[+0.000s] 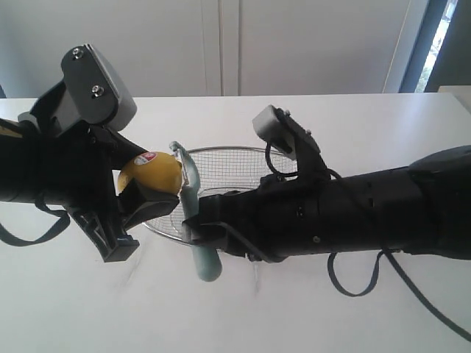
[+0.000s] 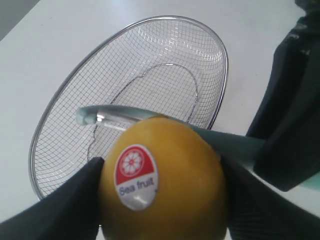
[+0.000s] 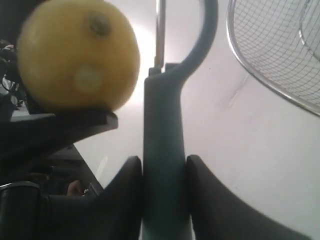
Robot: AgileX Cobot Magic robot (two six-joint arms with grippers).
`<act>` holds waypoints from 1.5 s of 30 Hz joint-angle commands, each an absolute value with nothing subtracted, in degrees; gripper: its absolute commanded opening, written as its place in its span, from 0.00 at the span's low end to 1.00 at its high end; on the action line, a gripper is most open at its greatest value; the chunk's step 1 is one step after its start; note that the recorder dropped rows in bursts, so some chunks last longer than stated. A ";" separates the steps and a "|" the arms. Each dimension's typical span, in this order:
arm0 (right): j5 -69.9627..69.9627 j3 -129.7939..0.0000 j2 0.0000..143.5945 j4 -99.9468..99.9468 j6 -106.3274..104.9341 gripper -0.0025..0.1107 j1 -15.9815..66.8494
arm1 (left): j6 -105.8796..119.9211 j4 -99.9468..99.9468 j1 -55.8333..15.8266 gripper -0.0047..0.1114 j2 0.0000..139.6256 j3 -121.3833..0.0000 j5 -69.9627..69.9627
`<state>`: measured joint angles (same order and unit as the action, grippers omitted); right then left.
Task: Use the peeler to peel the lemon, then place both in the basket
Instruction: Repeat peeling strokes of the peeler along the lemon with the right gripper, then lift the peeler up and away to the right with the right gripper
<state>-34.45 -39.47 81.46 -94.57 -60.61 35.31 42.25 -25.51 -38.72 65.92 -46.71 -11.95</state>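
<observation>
My left gripper [image 1: 147,193] is shut on the yellow lemon [image 1: 151,173], held above the table's left side; its red-and-white sticker shows on the lemon [image 2: 165,185] in the left wrist view. My right gripper [image 1: 200,220] is shut on the pale teal peeler [image 1: 199,243], clamping the handle [image 3: 164,165] between both fingers. The peeler's curved head and metal blade [image 2: 120,118] are just off the lemon's side. In the right wrist view the lemon [image 3: 80,55] sits just beside the peeler head. The silver wire basket [image 1: 243,158] lies on the table behind both grippers.
The white table [image 1: 353,125] stretches around the basket [image 2: 220,55]. The right arm's black body [image 1: 353,213] covers the basket's right part. A white wall and cabinet doors stand behind the table.
</observation>
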 commanded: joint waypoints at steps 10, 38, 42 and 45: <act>-34.64 -39.94 72.38 -92.27 -61.42 0.02 35.32 | 42.05 -26.57 -39.09 0.04 65.62 -46.45 -12.09; -20.27 -39.94 44.15 -32.96 -61.30 0.02 35.32 | 42.05 -26.57 -39.09 0.04 65.62 -46.45 -12.41; -18.78 -39.94 44.15 -32.84 -61.30 0.02 35.32 | 42.05 -26.57 -39.09 0.04 65.62 -46.45 -12.41; -18.35 -39.94 44.15 -32.84 -60.13 0.02 35.32 | 42.05 -26.57 -39.09 0.04 65.62 -46.45 -12.41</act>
